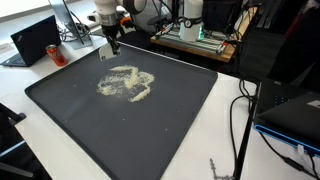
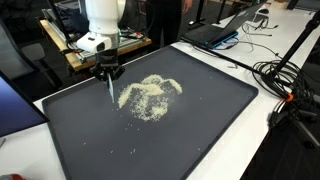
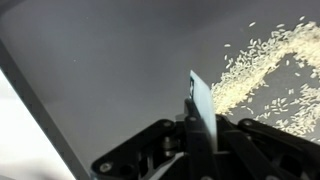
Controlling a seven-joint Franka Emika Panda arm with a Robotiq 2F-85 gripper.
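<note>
1. The white tabletop [image 1: 225, 125] is carrying everything, with a laptop [image 1: 35, 40] and a red can [image 1: 56, 53] sitting at its far corner.
2. The dark tray [image 2: 190, 140] is lying flat on it, covering most of the surface.
3. The pale grains [image 2: 150, 95] are lying in a loose, scattered heap near the tray's middle.
4. The fingers [image 2: 108, 71] are hanging over the tray just beside the heap, clenched on a thin blade [image 3: 203, 105].
5. The blade is pointing down at the tray, its tip standing just beside the heap's edge. Whether it is touching the tray cannot be told.
</note>
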